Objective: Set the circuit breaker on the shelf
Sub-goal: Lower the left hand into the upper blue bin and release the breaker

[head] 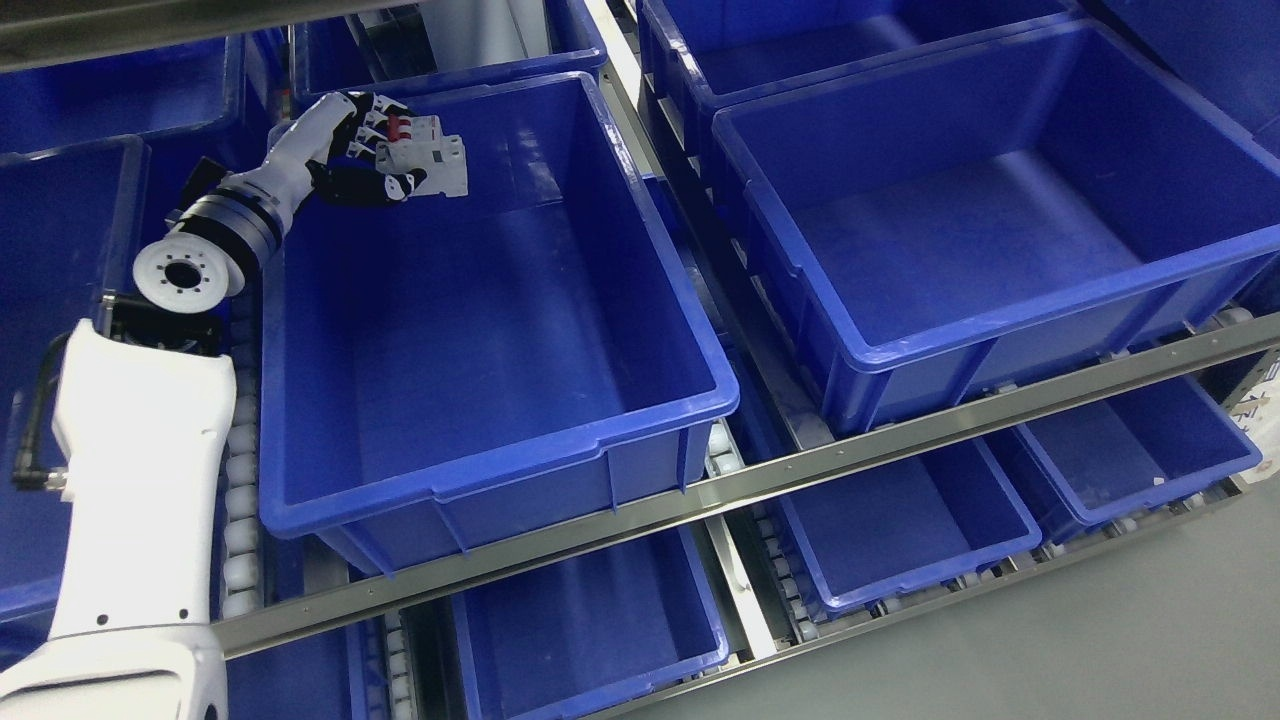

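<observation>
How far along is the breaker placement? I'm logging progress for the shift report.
Done: the left hand has the circuit breaker gripped in its fingers and raised over the far corner of the blue bin on the shelf. In hand: holding it above the bin. Left: lowering it in and letting go.

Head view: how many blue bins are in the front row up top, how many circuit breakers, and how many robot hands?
blue bins, front row of the upper level: 3
circuit breaker: 1
left hand, holding it: 1
Total: 5
</observation>
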Controlling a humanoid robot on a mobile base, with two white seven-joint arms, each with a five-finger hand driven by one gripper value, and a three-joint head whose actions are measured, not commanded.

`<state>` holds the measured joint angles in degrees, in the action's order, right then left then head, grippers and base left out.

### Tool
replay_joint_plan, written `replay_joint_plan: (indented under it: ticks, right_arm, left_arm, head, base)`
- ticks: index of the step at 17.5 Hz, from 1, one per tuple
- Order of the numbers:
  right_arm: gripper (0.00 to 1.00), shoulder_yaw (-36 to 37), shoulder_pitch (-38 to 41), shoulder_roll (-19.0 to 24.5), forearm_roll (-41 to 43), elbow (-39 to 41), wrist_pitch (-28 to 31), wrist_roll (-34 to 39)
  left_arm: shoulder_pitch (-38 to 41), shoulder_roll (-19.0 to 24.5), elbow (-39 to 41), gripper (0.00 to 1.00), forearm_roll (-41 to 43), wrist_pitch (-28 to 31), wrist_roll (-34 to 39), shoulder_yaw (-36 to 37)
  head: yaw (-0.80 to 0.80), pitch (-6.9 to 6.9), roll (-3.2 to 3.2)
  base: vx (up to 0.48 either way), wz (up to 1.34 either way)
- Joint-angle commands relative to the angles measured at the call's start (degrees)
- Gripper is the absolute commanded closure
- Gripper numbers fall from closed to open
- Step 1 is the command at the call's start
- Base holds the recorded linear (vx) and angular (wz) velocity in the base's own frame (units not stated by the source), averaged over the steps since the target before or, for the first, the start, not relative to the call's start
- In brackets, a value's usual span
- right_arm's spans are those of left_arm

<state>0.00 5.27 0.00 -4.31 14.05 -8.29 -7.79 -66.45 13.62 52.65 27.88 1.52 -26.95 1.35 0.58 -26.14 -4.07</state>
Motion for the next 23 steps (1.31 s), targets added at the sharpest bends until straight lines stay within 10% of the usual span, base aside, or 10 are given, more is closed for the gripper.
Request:
replay_joint_plan:
  ticks: [1,10,15,19,23]
  right_arm:
    - [0.00,-1.14,0.00,-1.00,0.00,0.01,12.77,-0.03]
    - [0.00,-1.14,0.00,-1.00,0.00,0.01,12.77,-0.03]
    - [0.00,-1.14,0.00,-1.00,0.00,0.01,12.77,-0.03]
    - [0.00,-1.14,0.00,-1.00,0.00,0.01,12.77,-0.03]
    - [0.00,-1.14,0.00,-1.00,0.00,0.01,12.77,-0.03]
  left_arm:
    - [-3.77,-2.28,-19.67,0.87,0.34,-0.38,2.16,6.03]
    - [-7.99,-3.25,-31.99,0.80,0.34,-3.89,2.60,7.87]
    - [-8.69,-3.25,-31.64,0.51,0.25,-3.89,4.00,7.96]
    - [-10.28,-2.64,-31.64,0.05,0.25,-3.81,6.12,7.79]
    - [-12.56,-1.15,-29.72,0.01,-0.71,-3.89,6.20,3.16]
  head:
    - [0.00,0.00,0.00]
    - [0.00,0.00,0.00]
    - [0.00,0.00,0.00]
    - [0.00,0.00,0.00]
    - [0.00,0.00,0.00]
  base:
    - [0.000,0.00]
    - [0.000,0.00]
    - [0.000,0.00]
    - [0.000,0.00]
    - [0.000,0.00]
